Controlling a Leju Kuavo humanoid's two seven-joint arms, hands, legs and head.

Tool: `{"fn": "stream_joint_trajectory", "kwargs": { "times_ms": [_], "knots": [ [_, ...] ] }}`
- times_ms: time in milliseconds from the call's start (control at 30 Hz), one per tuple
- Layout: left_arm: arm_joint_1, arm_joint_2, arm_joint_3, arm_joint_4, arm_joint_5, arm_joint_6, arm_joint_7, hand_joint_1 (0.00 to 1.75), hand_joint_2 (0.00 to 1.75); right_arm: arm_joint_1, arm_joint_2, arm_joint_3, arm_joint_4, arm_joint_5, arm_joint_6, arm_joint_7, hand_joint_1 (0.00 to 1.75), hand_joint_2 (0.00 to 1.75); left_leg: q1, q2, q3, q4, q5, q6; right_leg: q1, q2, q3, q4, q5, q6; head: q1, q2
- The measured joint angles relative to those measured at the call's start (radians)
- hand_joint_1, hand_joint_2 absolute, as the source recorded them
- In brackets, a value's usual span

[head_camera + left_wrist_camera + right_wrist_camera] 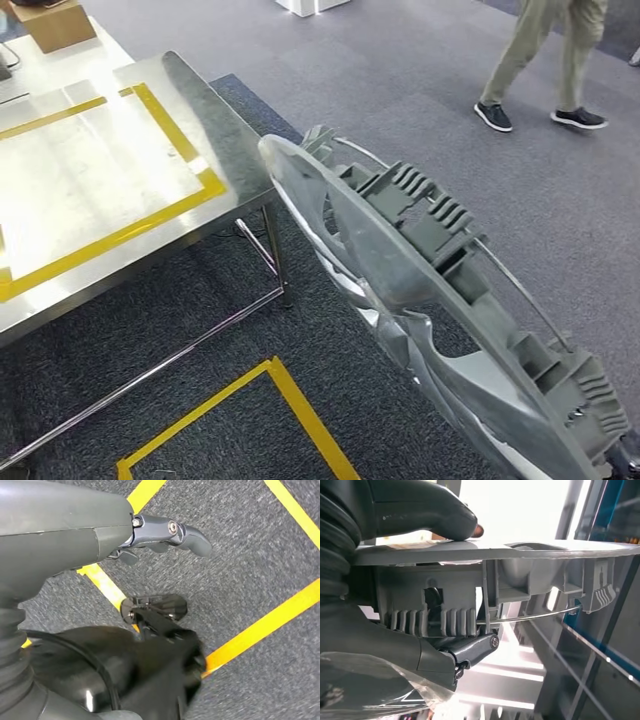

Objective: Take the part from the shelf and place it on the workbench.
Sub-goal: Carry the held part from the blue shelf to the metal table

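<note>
The part (423, 270) is a long grey plastic moulding with ribs, clips and a thin metal rod. It hangs in the air, slanting from the lower right up towards the right corner of the steel workbench (226, 140), whose top carries a yellow tape rectangle. The part's far tip is level with that corner and just off its edge. In the right wrist view my right hand (395, 645) grips the part (531, 575), thumb on its flat face and fingers under its ribbed side. My left hand (113, 535) hangs over the carpet with fingers extended, holding nothing.
A person (543, 60) walks across the carpet at the far right. A cardboard box (53, 22) stands at the workbench's far end. Yellow tape (287, 400) marks a square on the floor in front of the bench. Metal frame bars (584, 645) stand behind the part.
</note>
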Motion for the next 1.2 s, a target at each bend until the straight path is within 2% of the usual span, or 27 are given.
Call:
{"fn": "stream_joint_trajectory", "kwargs": {
  "times_ms": [33,67,133,200,267,333,367,400,433,500,567,633,667,733,767,800,833,867,900,933,967,1000,1067,1100,1133,1167,1200],
  "knots": [
    [-0.002,0.0,0.0,0.0,0.0,0.0,0.0,0.0,1.75,0.0,0.0,0.0,0.0,0.0,0.0,0.0,1.75,1.75,-0.005,0.017,0.015,-0.033,0.005,0.006,0.002,-0.01,0.003,0.0,-0.004,0.006,0.001,0.0],
    [-0.003,0.0,0.0,0.0,0.0,0.0,0.0,0.0,1.75,-0.001,0.0,0.0,0.0,0.0,0.0,0.0,1.75,1.75,-0.009,0.02,0.016,-0.039,-0.001,0.011,0.004,-0.019,0.004,0.0,-0.006,0.011,0.002,0.0],
    [0.0,0.0,0.0,0.0,0.0,0.0,0.0,0.0,1.75,-0.003,0.0,0.001,0.0,0.0,0.0,0.0,1.75,1.75,-0.008,0.0,0.014,-0.045,0.001,0.022,0.003,-0.031,0.01,-0.001,-0.011,0.021,0.003,0.0],
    [0.001,0.0,0.0,0.0,0.0,0.0,0.0,0.0,1.75,-0.004,0.0,0.001,0.0,0.0,0.0,0.0,1.75,1.75,-0.002,-0.021,0.018,-0.053,0.005,0.034,-0.001,0.009,-0.005,0.036,-0.039,0.03,0.007,0.0],
    [-0.002,0.0,0.0,0.0,0.0,0.0,0.0,0.0,1.75,-0.003,0.0,0.001,0.0,0.0,0.0,0.0,1.75,1.75,0.001,-0.041,0.018,-0.055,0.008,0.042,-0.005,0.062,-0.062,0.15,-0.095,0.035,0.012,0.0],
    [-0.004,-0.001,0.0,0.0,0.0,0.0,0.0,0.0,1.75,-0.001,0.0,0.001,0.0,0.0,0.0,0.0,1.75,1.75,0.001,-0.063,0.018,-0.054,0.007,0.045,-0.004,0.076,-0.131,0.268,-0.13,0.039,0.013,0.0],
    [-0.003,-0.002,0.0,0.0,0.0,0.0,0.0,0.0,1.75,-0.001,0.0,0.001,0.0,0.0,0.0,0.0,1.75,1.75,0.001,-0.075,0.018,-0.054,0.007,0.045,-0.004,0.078,-0.148,0.288,-0.123,0.039,0.013,0.0],
    [-0.002,-0.002,0.0,0.0,0.0,0.0,0.0,0.0,1.75,-0.001,0.0,0.001,0.0,0.0,0.0,0.0,1.75,1.75,0.001,-0.087,0.02,-0.054,0.007,0.044,-0.004,0.079,-0.145,0.266,-0.095,0.039,0.013,0.0],
    [-0.002,-0.002,0.0,0.0,0.0,0.0,0.0,0.0,1.75,-0.001,0.0,0.001,0.0,0.0,0.0,0.0,1.75,1.75,0.002,-0.1,0.022,-0.053,0.006,0.043,-0.005,0.086,-0.124,0.209,-0.054,0.038,0.013,0.0],
    [-0.003,-0.003,0.0,0.0,0.0,0.0,0.0,0.0,1.75,-0.001,0.0,0.001,0.0,0.0,0.0,0.0,1.75,1.75,0.002,-0.125,0.021,-0.047,0.003,0.037,-0.01,0.121,-0.069,0.076,0.009,0.034,0.013,0.0],
    [-0.003,-0.003,0.0,0.0,0.0,0.0,0.0,0.0,1.75,0.0,0.0,0.001,0.0,0.0,0.0,0.0,1.75,1.75,0.002,-0.145,0.012,-0.044,0.005,0.024,-0.01,0.146,-0.042,0.02,0.018,0.027,0.013,0.0],
    [0.001,-0.002,0.0,0.0,0.0,0.0,0.0,0.0,1.75,0.0,0.0,0.001,0.0,0.0,0.0,0.001,1.75,1.75,0.005,-0.16,0.005,-0.044,0.01,0.011,-0.008,0.131,-0.037,0.016,0.019,0.014,0.012,0.0],
    [0.003,-0.001,0.0,0.0,0.0,0.0,0.0,0.0,1.75,-0.001,0.0,0.001,0.0,0.0,0.0,0.001,1.75,1.75,0.005,-0.151,0.003,-0.039,0.006,0.006,-0.009,0.121,-0.035,0.013,0.021,0.007,0.011,0.0],
    [0.003,0.0,0.0,0.0,0.0,0.0,0.0,0.0,1.75,-0.001,0.0,0.001,0.0,0.0,0.0,0.0,1.75,1.75,0.004,-0.108,-0.022,0.018,-0.031,-0.005,-0.011,0.097,-0.029,0.006,0.024,-0.006,0.003,0.0],
    [0.001,0.0,0.0,0.0,0.0,0.0,0.0,0.0,1.75,-0.001,0.0,0.001,0.0,0.0,0.0,0.0,1.75,1.75,0.005,-0.083,-0.049,0.077,-0.062,-0.01,-0.009,0.084,-0.028,0.005,0.023,-0.01,-0.002,0.0],
    [-0.001,-0.001,0.0,0.0,0.0,0.0,0.0,0.0,1.75,0.0,0.0,0.0,0.0,0.0,0.0,0.0,1.75,1.75,0.008,-0.069,-0.081,0.147,-0.094,-0.015,-0.008,0.07,-0.027,0.005,0.021,-0.013,-0.004,0.0],
    [-0.001,-0.001,0.0,0.0,0.0,0.0,0.0,0.0,1.75,0.0,0.0,0.0,0.0,0.0,-0.001,0.0,1.75,1.75,0.01,-0.065,-0.108,0.206,-0.116,-0.018,-0.006,0.057,-0.026,0.005,0.02,-0.015,-0.004,0.0],
    [0.0,-0.001,0.0,0.0,0.0,0.0,0.0,0.0,1.75,0.0,0.0,0.0,0.0,0.0,-0.001,0.0,1.75,1.75,0.011,-0.063,-0.125,0.243,-0.125,-0.019,-0.006,0.045,-0.025,0.006,0.018,-0.016,-0.004,0.0],
    [0.002,-0.001,0.0,0.0,0.0,0.0,0.0,0.0,1.75,0.0,0.0,0.0,0.0,0.0,0.0,0.0,1.75,1.75,0.012,-0.062,-0.122,0.239,-0.112,-0.02,-0.005,0.034,-0.023,0.006,0.017,-0.015,-0.005,0.0],
    [0.003,-0.001,0.0,0.0,0.0,0.0,0.0,0.0,1.75,0.0,0.0,0.0,0.0,0.0,0.0,0.0,1.75,1.75,0.012,-0.058,-0.1,0.198,-0.083,-0.019,-0.005,0.023,-0.02,0.006,0.014,-0.014,-0.005,0.0],
    [0.003,-0.001,0.0,0.0,0.0,0.0,0.0,0.0,1.75,0.0,0.0,0.0,0.0,0.0,0.0,0.0,1.75,1.75,0.011,-0.045,-0.065,0.131,-0.046,-0.015,-0.005,0.014,-0.016,0.006,0.011,-0.012,-0.005,0.0],
    [0.002,0.0,0.0,0.0,0.0,0.0,0.0,0.0,1.75,0.0,0.0,0.0,0.0,0.0,0.0,0.0,1.75,1.75,0.007,-0.021,-0.028,0.06,-0.019,-0.01,-0.002,0.004,-0.012,0.006,0.008,-0.008,-0.005,0.0],
    [-0.002,0.0,0.0,0.0,0.0,0.0,0.0,0.0,1.75,0.0,0.0,0.0,0.0,0.0,0.0,0.0,1.75,1.75,-0.003,0.019,0.014,-0.028,0.0,0.001,0.003,-0.013,-0.007,0.007,0.0,0.004,-0.004,0.0],
    [-0.003,0.0,0.0,0.0,0.0,0.0,0.0,0.0,1.75,-0.001,0.0,0.0,0.0,0.0,0.0,0.0,1.75,1.75,-0.007,0.023,0.015,-0.038,-0.005,0.006,0.005,-0.023,-0.005,0.007,-0.002,0.009,-0.004,0.0],
    [-0.002,0.0,0.0,0.0,0.0,0.0,0.0,0.0,1.75,-0.001,0.0,0.001,0.0,0.0,0.0,0.0,1.75,1.75,-0.007,0.013,0.014,-0.041,-0.005,0.011,0.006,-0.033,-0.002,0.005,-0.003,0.015,-0.004,0.0],
    [0.0,0.0,0.0,0.0,0.0,0.0,0.0,0.0,1.75,-0.003,0.0,0.001,0.0,0.0,0.0,0.0,1.75,1.75,-0.005,0.002,0.014,-0.045,-0.003,0.016,0.004,-0.035,0.0,0.004,-0.007,0.02,-0.004,0.0],
    [0.001,0.0,0.0,0.0,0.0,0.0,0.0,0.0,1.75,-0.003,0.0,0.001,0.0,0.0,0.0,0.0,1.75,1.75,-0.003,-0.009,0.016,-0.048,-0.001,0.022,0.003,-0.021,-0.003,0.013,-0.017,0.025,-0.002,0.0]
  ]
}}
